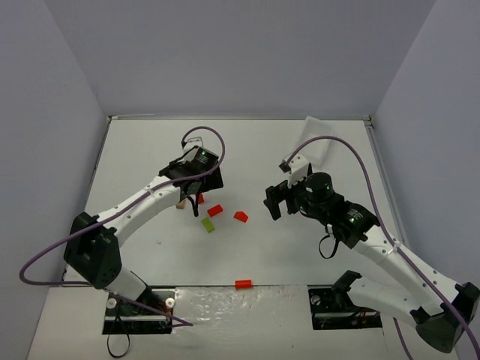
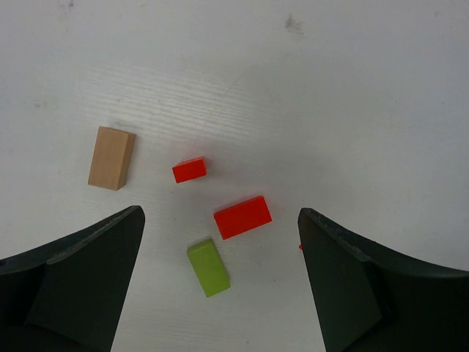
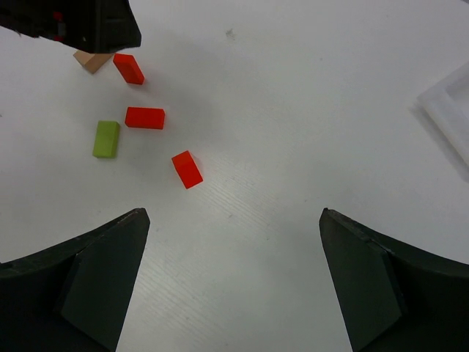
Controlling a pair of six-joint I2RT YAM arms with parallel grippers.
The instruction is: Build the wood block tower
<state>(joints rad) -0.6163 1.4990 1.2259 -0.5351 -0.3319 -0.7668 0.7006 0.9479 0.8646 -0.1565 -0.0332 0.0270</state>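
No tower stands; the wood blocks lie loose and flat on the white table. In the left wrist view I see a tan block, a small red block, a longer red block and a lime green block. My left gripper hovers open and empty above them. My right gripper is open and empty to the right, with another red block ahead of it. The top view shows that block and the green block.
One more red block lies alone near the table's front edge. A white tray sits at the back right, its corner also in the right wrist view. Grey walls close the table on three sides.
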